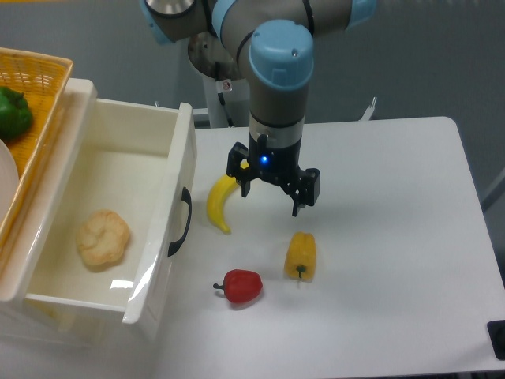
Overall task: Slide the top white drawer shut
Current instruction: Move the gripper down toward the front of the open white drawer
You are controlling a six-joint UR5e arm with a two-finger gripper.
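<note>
The top white drawer (118, 205) is seen pulled out at the left of the table (379, 260), its black handle (181, 223) facing right. A pale bread roll (103, 238) lies inside it. The gripper (271, 197) hangs above the table, right of the drawer and apart from it, with its fingers spread and nothing held. A banana (220, 204) lies just beside it, partly hidden. Nearer, a yellow pepper (301, 256) and a red pepper (241, 286) are seen. A wicker basket (35, 87) holding a green pepper (13, 113) sits at far left.

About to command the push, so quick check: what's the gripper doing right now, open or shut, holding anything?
Gripper: open and empty, hanging above the table right of the top white drawer, near the banana.
</note>
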